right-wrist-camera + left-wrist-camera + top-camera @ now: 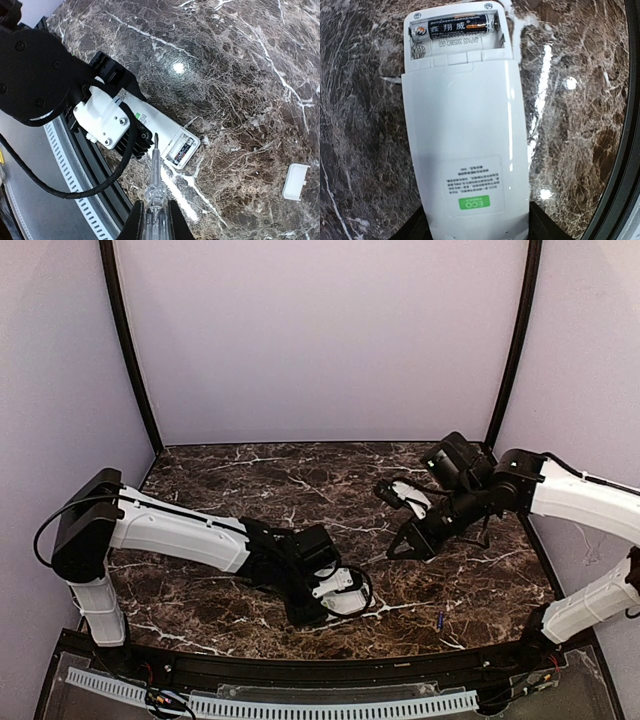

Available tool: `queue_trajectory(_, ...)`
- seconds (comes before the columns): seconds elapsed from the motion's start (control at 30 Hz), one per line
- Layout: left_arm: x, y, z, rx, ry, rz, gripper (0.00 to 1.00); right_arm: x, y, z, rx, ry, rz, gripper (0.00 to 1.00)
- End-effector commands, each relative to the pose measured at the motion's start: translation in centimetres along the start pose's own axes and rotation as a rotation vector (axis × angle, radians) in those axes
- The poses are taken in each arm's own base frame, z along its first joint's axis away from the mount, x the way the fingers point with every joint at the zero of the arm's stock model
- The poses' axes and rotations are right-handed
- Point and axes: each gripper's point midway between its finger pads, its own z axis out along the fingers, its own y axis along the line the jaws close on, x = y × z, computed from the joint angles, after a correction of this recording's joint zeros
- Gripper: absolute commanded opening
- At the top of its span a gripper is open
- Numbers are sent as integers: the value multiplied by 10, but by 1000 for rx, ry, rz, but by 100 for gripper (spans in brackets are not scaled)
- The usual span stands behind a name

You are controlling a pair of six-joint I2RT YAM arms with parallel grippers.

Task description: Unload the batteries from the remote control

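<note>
**A:** Where is the remote control [465,150] found?

**B:** It is held back side up over the marble table [250,475], near the front edge. Its label end is clamped between the fingers of the left gripper [335,598]. Whether it is rested on the marble or lifted off it cannot be told.

**A:** How is the battery compartment shown?

**B:** It is seen uncovered at the end farthest from the left gripper. A black-and-orange battery [457,27] is seated in the upper slot. The spring of the lower slot is left exposed.

**A:** Is another battery seen?

**B:** A small blue-purple battery [438,620] is seen lying on the table in the overhead view. It is placed near the front edge, to the right of the remote control.

**A:** And the cover?

**B:** The white cover [296,181] is laid flat on the marble, apart from the remote control, as seen from the right wrist.

**A:** What is reported for the right gripper [152,217]?

**B:** It is closed on a clear-handled screwdriver [151,185], which is pointed toward the open compartment. The tip is seen over the remote control's back, next to the open compartment. Contact cannot be confirmed.
</note>
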Motion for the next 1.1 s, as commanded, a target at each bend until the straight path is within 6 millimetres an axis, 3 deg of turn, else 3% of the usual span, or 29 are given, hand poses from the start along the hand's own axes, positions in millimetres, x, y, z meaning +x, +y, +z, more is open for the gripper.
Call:
queue_trajectory(0.0, -9, -4, -15, 40, -57, 142, 14, 6, 3, 5, 32, 96, -160, 0)
queue_trajectory(0.13, -5, -3, -14, 27, -57, 224, 8, 27, -9, 13, 97, 239, -180, 0)
queue_trajectory(0.4, -7, -5, -20, 93, -55, 235, 1, 33, -15, 6, 143, 286, -178, 0)
queue_trajectory(0.8, -7, -6, -22, 109, -119, 243, 0, 38, 24, 26, 74, 299, -371, 0)
queue_trajectory(1.07, -3, -5, -19, 114, -103, 226, 0, 46, 24, 46, 96, 352, -425, 0)
